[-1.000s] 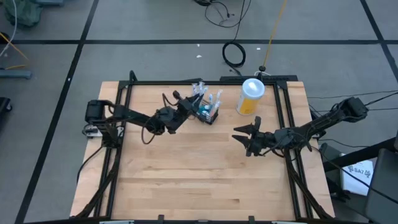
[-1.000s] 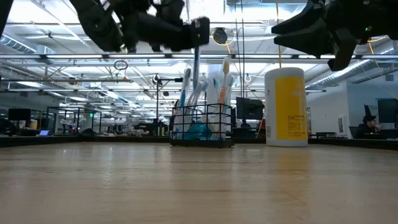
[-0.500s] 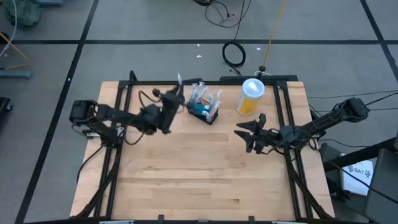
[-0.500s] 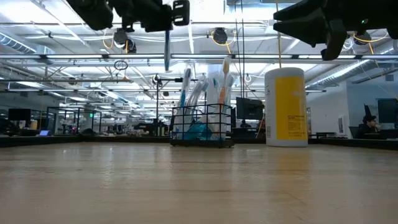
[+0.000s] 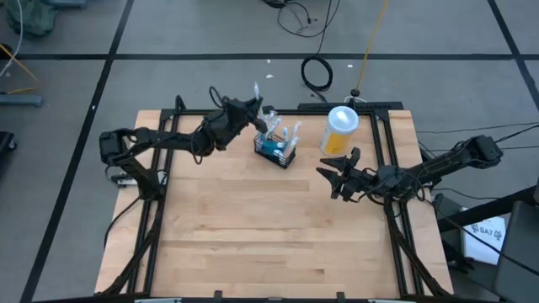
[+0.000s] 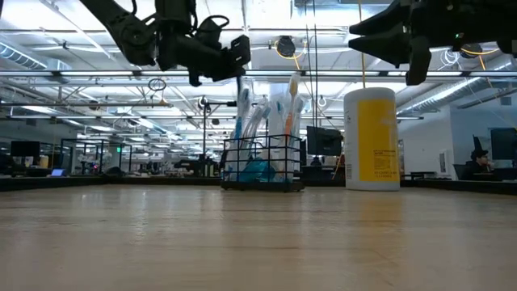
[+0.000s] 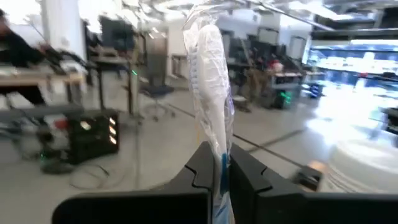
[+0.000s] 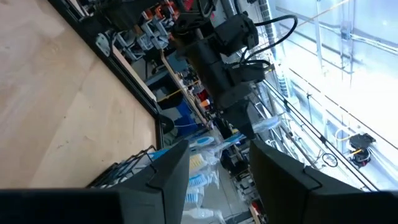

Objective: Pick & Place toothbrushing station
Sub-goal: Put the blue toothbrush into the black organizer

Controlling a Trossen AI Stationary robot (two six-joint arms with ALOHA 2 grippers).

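Hovering left claw [image 5: 253, 108], basket [image 5: 276, 151] beside

floor [image 5: 168, 34]: grey, dark seams | cable coil [image 5: 317, 74] | ceiling lights [image 6: 266, 12]: bright

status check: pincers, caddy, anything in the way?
Left pincer shut on wrapped brush, above caddy. Right pincer open, aloft near yellow-labelled canister. Nothing blocking.

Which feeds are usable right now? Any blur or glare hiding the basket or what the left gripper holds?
High view: sharp, evenly lit, the basket clear. Low view: bright ceiling lights behind, so the left gripper and right gripper show as dark silhouettes. Left wrist view: background smeared, window glare on one side, but the wrapped toothbrush pinched between the fingers is readable. Right wrist view: bright glare on the right side, but the basket and toothbrushes are readable.
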